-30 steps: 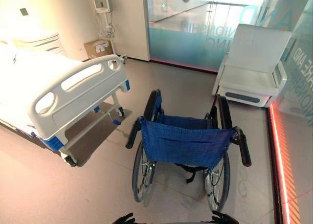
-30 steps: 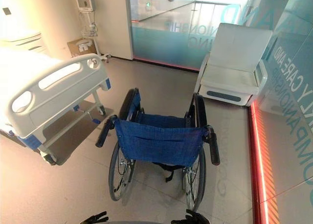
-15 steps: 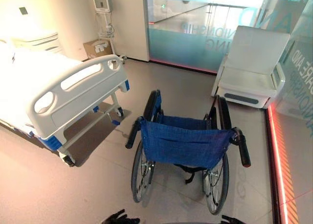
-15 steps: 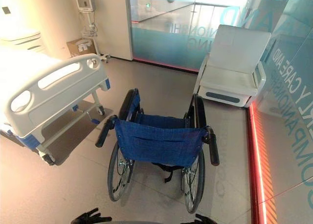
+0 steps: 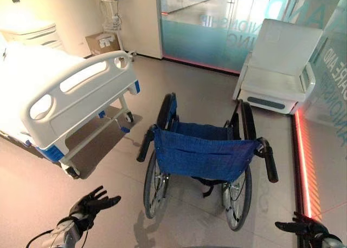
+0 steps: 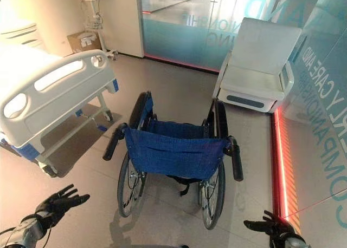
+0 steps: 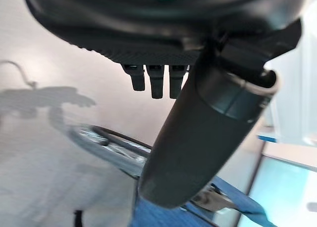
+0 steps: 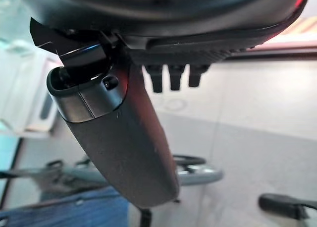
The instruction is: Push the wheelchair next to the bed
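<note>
Wheelchair [image 5: 203,156]: blue fabric seat and backrest, black push handles, two large spoked wheels; stands on the floor, back toward the camera, well apart from the bed [image 5: 65,96], and is touched by neither hand. Changes since a second ago: both hands have risen from the lower edge and moved outward. Left hand [image 5: 89,203]: fingers spread, holding nothing. Right hand [image 5: 300,227]: fingers straight, likewise empty. White recliner [image 5: 282,69]: beyond the wheelchair.
</note>
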You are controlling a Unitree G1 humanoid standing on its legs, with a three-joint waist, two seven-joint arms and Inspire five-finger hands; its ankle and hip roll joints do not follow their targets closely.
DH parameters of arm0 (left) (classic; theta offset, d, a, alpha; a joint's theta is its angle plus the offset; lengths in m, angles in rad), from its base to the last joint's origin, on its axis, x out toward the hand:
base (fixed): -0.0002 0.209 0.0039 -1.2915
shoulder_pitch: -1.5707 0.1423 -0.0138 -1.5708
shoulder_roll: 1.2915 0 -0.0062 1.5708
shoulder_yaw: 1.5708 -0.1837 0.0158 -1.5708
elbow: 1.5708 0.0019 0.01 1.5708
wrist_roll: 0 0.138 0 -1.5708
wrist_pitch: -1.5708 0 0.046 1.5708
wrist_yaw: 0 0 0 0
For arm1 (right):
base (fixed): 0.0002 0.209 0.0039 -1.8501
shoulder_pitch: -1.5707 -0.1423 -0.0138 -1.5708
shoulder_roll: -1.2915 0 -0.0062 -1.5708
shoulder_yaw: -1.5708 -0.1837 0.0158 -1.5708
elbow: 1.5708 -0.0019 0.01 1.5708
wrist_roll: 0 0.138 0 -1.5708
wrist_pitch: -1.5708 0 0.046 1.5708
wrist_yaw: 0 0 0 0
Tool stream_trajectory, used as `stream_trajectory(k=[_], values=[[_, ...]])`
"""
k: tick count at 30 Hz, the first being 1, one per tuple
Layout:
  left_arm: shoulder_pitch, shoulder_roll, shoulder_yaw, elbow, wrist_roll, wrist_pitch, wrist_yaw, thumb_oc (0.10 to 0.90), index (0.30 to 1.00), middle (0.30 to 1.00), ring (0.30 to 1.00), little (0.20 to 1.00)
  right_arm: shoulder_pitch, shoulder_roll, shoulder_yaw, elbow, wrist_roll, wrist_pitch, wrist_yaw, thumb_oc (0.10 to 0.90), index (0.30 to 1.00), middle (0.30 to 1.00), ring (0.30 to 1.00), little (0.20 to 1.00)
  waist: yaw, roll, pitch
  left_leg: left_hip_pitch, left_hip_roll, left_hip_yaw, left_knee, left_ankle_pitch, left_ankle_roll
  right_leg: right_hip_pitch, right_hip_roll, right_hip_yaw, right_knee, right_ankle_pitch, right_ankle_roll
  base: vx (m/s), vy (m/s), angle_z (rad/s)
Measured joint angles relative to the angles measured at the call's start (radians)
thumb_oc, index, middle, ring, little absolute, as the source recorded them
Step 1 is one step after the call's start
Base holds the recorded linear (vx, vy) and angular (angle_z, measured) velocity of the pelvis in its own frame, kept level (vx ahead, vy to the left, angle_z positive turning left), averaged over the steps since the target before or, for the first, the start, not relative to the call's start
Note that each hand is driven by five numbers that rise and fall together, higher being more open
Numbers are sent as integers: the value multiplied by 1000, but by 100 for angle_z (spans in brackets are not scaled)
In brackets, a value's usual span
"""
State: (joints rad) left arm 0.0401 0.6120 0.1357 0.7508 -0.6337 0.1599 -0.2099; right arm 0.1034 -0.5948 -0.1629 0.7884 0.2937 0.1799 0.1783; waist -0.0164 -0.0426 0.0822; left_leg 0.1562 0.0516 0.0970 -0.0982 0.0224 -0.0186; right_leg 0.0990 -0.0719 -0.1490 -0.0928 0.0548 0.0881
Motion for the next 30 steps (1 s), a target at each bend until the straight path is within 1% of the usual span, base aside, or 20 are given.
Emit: stream_trajectory(k=[2, 3, 4, 5, 6, 7, 10, 12, 16, 22, 27, 30], values=[[-1, 10, 7, -26, 0, 11, -12, 800, 900, 900, 900, 900, 0, -3, 0, -66, 0, 27, 6, 800, 900, 900, 900, 900, 0, 0, 1, 1, -1, 0, 0, 0, 0, 1, 0, 0, 0, 0, 0, 0, 0, 0], [-1, 23, 7, -63, -1, 34, -24, 800, 900, 900, 900, 900, 5, -17, 0, -139, -2, 67, 19, 800, 900, 900, 900, 900, 0, 2, 10, 0, -1, 0, 0, 0, 0, 0, 0, 0, 0, 0, 0, 0, 0, 0], [-1, 29, 8, -82, -2, 42, -29, 800, 900, 900, 900, 900, 5, -24, 0, -166, -2, 76, 24, 800, 900, 900, 900, 900, 0, 3, 16, 1, -1, 0, 0, 0, 0, 1, 0, 0, 0, 0, 1, 0, 0, 0], [2, 42, 12, -133, -10, 65, -33, 800, 900, 900, 900, 900, 6, -38, -3, -228, -3, 101, 40, 800, 900, 900, 900, 900, 1, 3, 25, 1, -1, 0, 0, 0, 0, 0, -1, 0, 0, 0, 1, 0, 0, 0], [4, 47, 14, -165, -11, 78, -33, 800, 900, 900, 900, 900, 8, -46, -4, -256, -3, 112, 49, 800, 900, 900, 900, 900, 2, 3, 27, 1, -1, -1, 0, 0, 0, 1, -1, 0, 0, 0, 1, -2, 5, 4], [4, 55, 27, -208, -41, 98, -43, 800, 900, 900, 900, 900, 6, -62, -7, -300, -2, 127, 76, 800, 900, 900, 900, 900, 3, 3, 27, 1, -1, -2, 0, 0, 0, 2, 0, -1, 0, 0, 1, 0, 3, 4], [2, 78, 43, -275, -93, 122, -47, 800, 900, 900, 900, 900, -2, -78, -25, -367, -1, 144, 100, 800, 900, 900, 900, 900, 3, 3, 28, 6, -1, -4, 0, 0, 0, 4, 0, -1, 0, 0, 1, 2, 2, 1], [-8, 121, 43, -317, -159, 161, -50, 800, 900, 900, 900, 900, -18, -123, -26, -409, 13, 177, 130, 800, 900, 900, 900, 900, 1, 5, 29, 6, -1, -4, 0, 0, 0, 4, 0, -2, 1, 0, 1, 0, 0, 0], [-29, 171, 50, -346, -228, 198, -53, 800, 900, 900, 900, 900, -39, -185, -26, -456, 40, 208, 167, 800, 900, 900, 900, 900, 1, 7, 31, 6, -1, -3, 0, 0, 0, 5, -1, -3, 0, 0, 1, 0, 0, 0], [-88, 243, 50, -358, -315, 242, -95, 800, 900, 900, 900, 900, -84, -261, -26, -493, 114, 214, 224, 800, 900, 900, 900, 900, 2, 11, 34, 1, 0, -5, 0, 0, 0, 4, -4, -17, 0, 0, 2, -1, 0, 1], [-102, 286, 50, -363, -325, 243, -113, 800, 900, 900, 900, 900, -97, -314, -25, -546, 145, 223, 262, 800, 900, 900, 900, 900, 2, 17, 39, 0, -1, -6, 0, 0, 0, 0, -4, -19, 3, 0, 2, -1, 0, 1], [-108, 327, 48, -358, -324, 249, -123, 800, 900, 900, 900, 900, -97, -351, -19, -552, 146, 248, 325, 800, 900, 900, 900, 900, 2, 18, 40, -4, -1, -7, 0, 0, 0, -2, -2, -23, 3, -1, 1, 0, 0, 0]])
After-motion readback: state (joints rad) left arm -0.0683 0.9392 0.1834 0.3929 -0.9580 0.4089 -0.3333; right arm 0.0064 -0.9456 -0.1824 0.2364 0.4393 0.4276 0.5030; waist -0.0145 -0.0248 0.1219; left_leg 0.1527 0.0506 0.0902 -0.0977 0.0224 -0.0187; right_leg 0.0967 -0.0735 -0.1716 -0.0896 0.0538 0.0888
